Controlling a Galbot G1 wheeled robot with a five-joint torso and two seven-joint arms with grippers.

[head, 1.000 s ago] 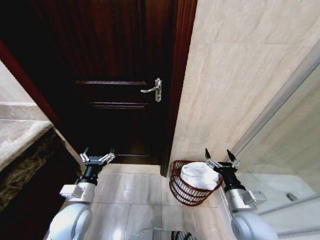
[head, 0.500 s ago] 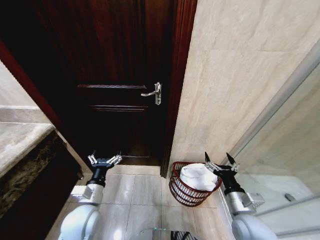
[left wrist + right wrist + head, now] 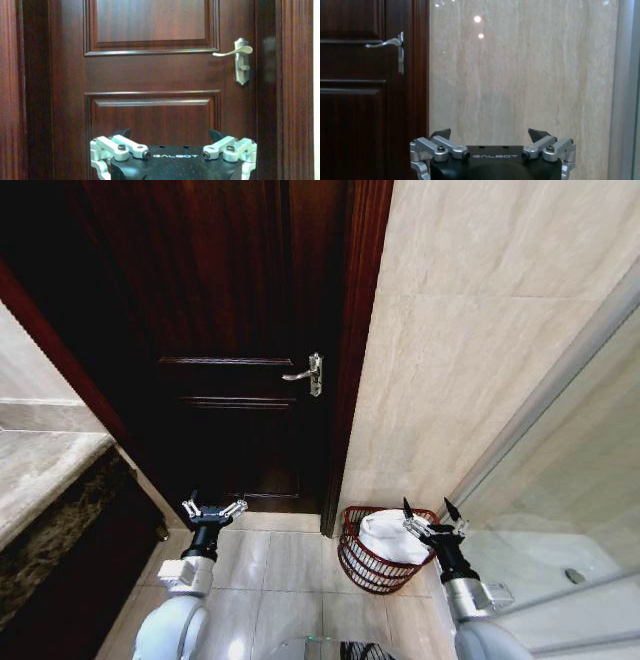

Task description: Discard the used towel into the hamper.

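Beside the door (image 3: 230, 330), the towel (image 3: 392, 536) lies in the hamper (image 3: 372, 562), so we judge it best to keep both grippers, left (image 3: 214, 510) and right (image 3: 432, 521), spread wide and empty, clear of the rim.

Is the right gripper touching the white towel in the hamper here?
Cannot tell. In the head view the right gripper, open and empty, overlaps the towel in the hamper; its height above is unclear. The right wrist view faces the wall.

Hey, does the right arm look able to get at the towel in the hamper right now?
Probably yes: the right pincer is open, overlapping the hamper's rim in the head view, and the white towel lies uncovered on top.
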